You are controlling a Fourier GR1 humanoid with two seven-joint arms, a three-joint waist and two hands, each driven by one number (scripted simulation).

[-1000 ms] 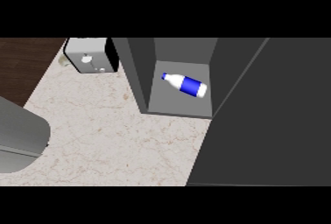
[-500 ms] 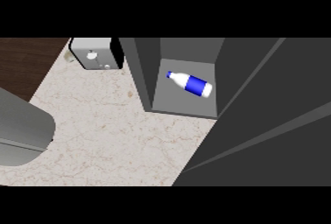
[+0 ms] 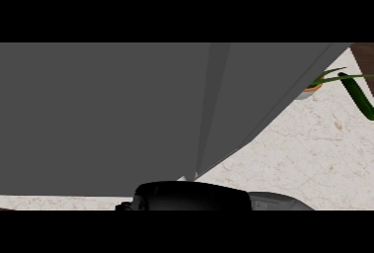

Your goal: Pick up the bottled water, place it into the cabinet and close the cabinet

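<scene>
The grey cabinet [image 3: 110,113] fills our view and we cannot tell the right hand's [image 3: 190,197] grasp at six o'clock, so we may leave it ajar unnoticed.

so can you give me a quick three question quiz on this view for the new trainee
1. True or false: the bottled water can be seen in the head view.
2. What stands on the counter at the view's upper right? A) a potted plant B) a toaster C) a stack of plates
3. Fill in: the plain grey surface that fills most of the view belongs to the ___.

Key: 1 false; 2 A; 3 cabinet
</scene>
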